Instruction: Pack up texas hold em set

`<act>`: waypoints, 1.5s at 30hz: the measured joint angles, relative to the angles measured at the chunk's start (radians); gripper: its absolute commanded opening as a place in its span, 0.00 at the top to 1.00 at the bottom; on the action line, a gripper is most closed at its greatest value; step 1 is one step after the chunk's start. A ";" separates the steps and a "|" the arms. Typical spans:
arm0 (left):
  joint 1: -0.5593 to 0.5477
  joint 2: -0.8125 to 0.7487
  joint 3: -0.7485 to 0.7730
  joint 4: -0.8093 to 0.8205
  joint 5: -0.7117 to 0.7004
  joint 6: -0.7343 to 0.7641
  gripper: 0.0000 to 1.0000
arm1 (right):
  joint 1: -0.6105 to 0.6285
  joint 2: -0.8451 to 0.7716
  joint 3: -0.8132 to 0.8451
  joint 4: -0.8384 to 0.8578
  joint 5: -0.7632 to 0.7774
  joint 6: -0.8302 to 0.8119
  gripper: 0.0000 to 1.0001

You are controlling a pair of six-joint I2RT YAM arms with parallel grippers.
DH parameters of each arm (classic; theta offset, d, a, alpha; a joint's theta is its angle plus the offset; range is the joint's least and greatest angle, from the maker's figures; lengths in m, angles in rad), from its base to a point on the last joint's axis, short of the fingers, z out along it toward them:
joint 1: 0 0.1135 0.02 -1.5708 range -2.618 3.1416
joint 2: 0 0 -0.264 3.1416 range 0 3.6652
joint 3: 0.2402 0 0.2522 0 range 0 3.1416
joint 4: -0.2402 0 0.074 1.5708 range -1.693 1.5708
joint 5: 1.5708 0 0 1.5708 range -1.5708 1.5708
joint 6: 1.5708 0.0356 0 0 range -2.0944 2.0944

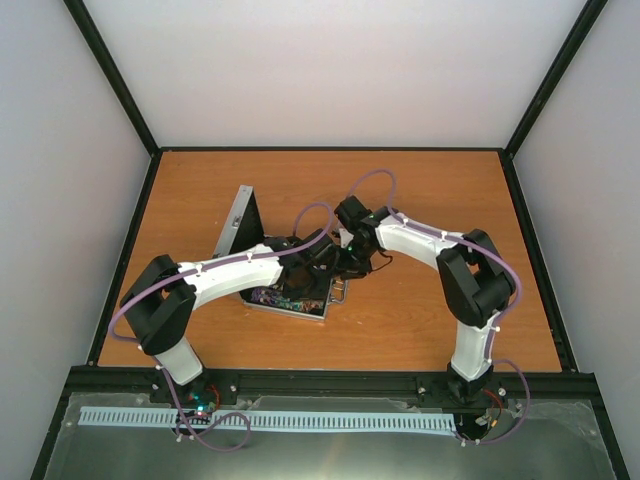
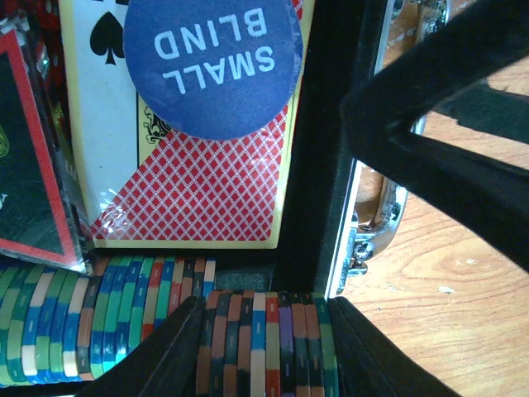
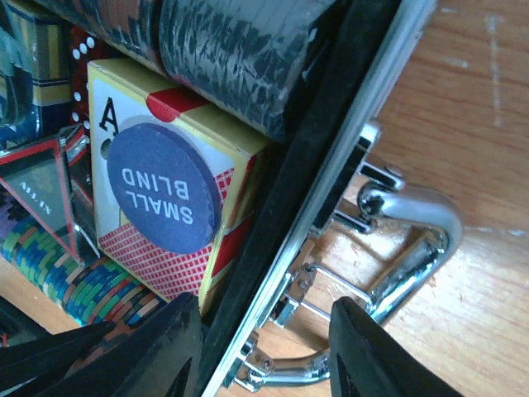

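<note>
orange wooden table [image 1: 430, 190], pale walls all round, two arms. one open silver case [image 1: 243, 222] sits just eight o'clock of centre. left gripper [image 2: 264, 314] pinches a row of chips [image 2: 256, 347]; right gripper [image 3: 264, 310] is spread astride the case's wall. only the wrist views show one red deck [image 2: 190, 190] and one blue button [image 2: 213, 58].

Orange wooden tabletop [image 1: 420, 320], black frame rails [image 1: 330, 378], pale walls [image 1: 330, 70]; white slotted strip [image 1: 330, 420] in front
</note>
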 measured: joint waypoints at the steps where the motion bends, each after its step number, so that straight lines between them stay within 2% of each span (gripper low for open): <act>1: 0.000 0.000 0.000 0.000 0.000 0.000 0.99 | 0.002 0.009 0.004 0.001 -0.002 0.001 0.57; 6: 0.000 -0.001 -0.002 0.001 0.000 0.000 0.99 | 0.005 0.045 0.024 0.008 -0.004 0.001 0.58; 9: 0.000 -0.001 -0.002 0.001 -0.001 0.000 0.99 | 0.007 0.055 0.032 0.010 -0.001 -0.005 0.64; 14: 0.000 -0.002 -0.003 0.001 -0.002 0.000 0.99 | 0.010 0.079 0.043 0.006 0.012 -0.023 0.67; 16: 0.000 -0.005 -0.007 0.005 -0.002 0.000 1.00 | 0.011 0.089 0.052 0.003 0.018 -0.032 0.71; 21: 0.000 -0.018 -0.023 0.018 -0.005 -0.002 0.99 | 0.016 0.095 0.063 -0.007 0.036 -0.038 0.89; 25: -0.005 -0.018 -0.023 0.017 -0.020 -0.002 0.99 | 0.019 0.095 0.066 -0.015 0.055 -0.035 0.97; 45: -0.022 -0.028 -0.040 0.025 -0.063 0.064 0.99 | 0.026 0.095 0.066 -0.016 0.074 -0.029 0.97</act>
